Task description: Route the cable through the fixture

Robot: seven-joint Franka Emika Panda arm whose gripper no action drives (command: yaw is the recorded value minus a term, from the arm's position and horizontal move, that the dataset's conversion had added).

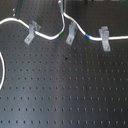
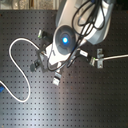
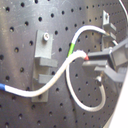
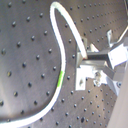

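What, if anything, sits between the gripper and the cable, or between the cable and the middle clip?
Nothing visible does. In the first wrist view the gripper looks closed on the cable, which already reaches the fixture across bare board.

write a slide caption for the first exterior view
White cable running through the outer two of three grey clip posts on a black perforated board, green band beside the middle fixture.

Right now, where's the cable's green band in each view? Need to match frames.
First exterior view: green band upper centre, left of the middle fixture.
Second exterior view: not visible; arm blocks that area.
First wrist view: beside that fixture.
Second wrist view: on the cable past its bend.
Shared landmark: the white cable, in all four.
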